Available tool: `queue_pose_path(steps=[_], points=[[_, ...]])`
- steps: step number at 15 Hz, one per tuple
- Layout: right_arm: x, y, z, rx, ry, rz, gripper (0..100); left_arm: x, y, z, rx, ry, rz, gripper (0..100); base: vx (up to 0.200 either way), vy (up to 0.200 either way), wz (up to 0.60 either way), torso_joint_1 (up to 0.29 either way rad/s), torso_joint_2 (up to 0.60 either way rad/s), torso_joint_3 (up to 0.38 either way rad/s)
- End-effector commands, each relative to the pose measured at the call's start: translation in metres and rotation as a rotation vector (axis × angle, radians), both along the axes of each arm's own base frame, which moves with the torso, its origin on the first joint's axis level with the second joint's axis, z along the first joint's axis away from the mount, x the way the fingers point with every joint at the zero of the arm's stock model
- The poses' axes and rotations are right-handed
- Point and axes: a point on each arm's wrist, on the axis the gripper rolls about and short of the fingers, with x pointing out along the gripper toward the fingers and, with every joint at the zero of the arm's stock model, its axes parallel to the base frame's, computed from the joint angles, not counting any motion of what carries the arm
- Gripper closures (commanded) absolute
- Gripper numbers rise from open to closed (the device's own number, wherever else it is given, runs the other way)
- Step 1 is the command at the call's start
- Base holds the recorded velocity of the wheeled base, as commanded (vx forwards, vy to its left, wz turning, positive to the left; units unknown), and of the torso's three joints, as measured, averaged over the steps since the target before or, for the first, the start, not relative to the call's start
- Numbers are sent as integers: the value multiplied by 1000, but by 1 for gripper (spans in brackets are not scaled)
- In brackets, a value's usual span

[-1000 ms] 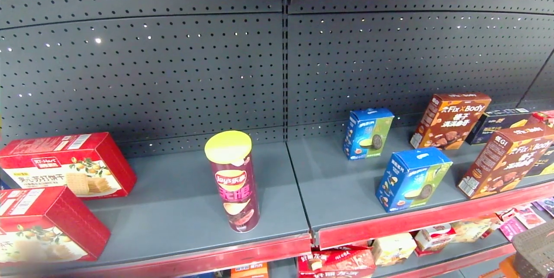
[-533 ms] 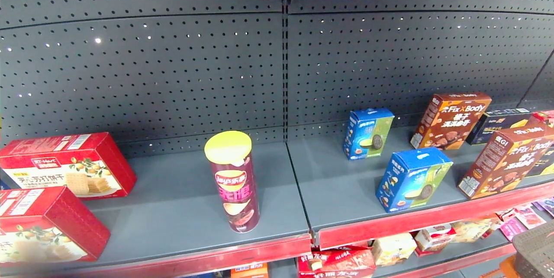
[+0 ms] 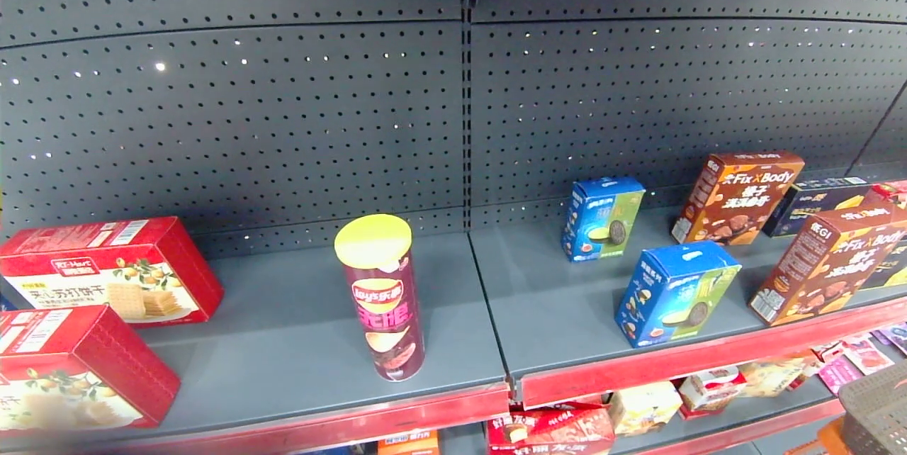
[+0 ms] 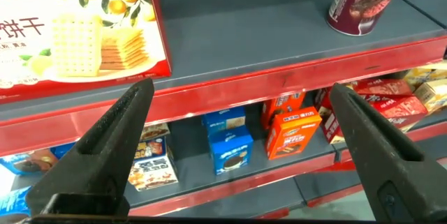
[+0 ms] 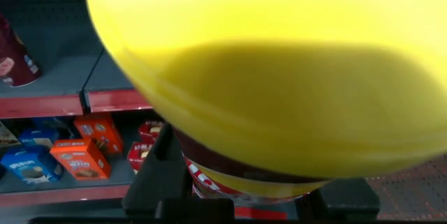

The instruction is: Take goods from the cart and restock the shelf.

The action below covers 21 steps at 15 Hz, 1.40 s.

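Grasping yellow-lid chip can [image 5: 265, 77] in rt claw [image 5: 244, 189], lt claw [image 4: 241, 88] spread wide facing shelf [image 4: 279, 77] lip, shelved can [image 3: 382, 295] unmoved vs earlier.

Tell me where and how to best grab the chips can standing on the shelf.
Grip the chips can around its round body, mid-height, coming from the front over the shelf edge. It stands upright near that edge with bare shelf on both sides, so the open left tool would likely fit around it; the flat lid offers little hold.
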Motion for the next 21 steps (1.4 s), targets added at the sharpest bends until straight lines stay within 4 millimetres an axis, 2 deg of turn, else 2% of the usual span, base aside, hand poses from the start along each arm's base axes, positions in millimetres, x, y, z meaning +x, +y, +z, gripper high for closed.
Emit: queue_pose_path(steps=[1, 3, 9, 13, 16, 19, 20, 21], points=[[-5, 0, -5, -1, -29, 6, 100, 0, 0, 0, 0, 2, 0, 0, 0, 0, 600, 2, -2, 2], [-8, 1, -7, -1, -44, 0, 100, 0, 0, 0, 0, 2, 0, 0, 0, 0, 600, 2, 0, 2], [-8, 1, -8, -9, -33, 0, 100, 0, 0, 0, 0, 2, 0, 0, 0, 0, 0, 0, 0, 0], [-8, 2, -8, -11, -30, 34, 100, 0, 0, 0, 0, 2, 0, 0, 0, 0, 600, 1, 1, 1], [-8, 2, -7, -13, -31, 49, 100, 0, 0, 0, 0, 2, 0, 0, 0, 0, 0, 0, 0, 0], [-13, 6, 16, -34, -73, 265, 100, 0, 0, 0, 0, 2, 0, 0, 0, 0, 0, 0, 0, 0], [-8, 7, 24, -34, -52, 302, 100, 0, 0, 0, 0, 2, 0, 0, 0, 0, 0, 0, 0, 0], [8, 8, 36, -30, 0, 308, 100, 0, 0, 0, 0, 2, 0, 0, 0, 0, 0, 0, 0, 0]])
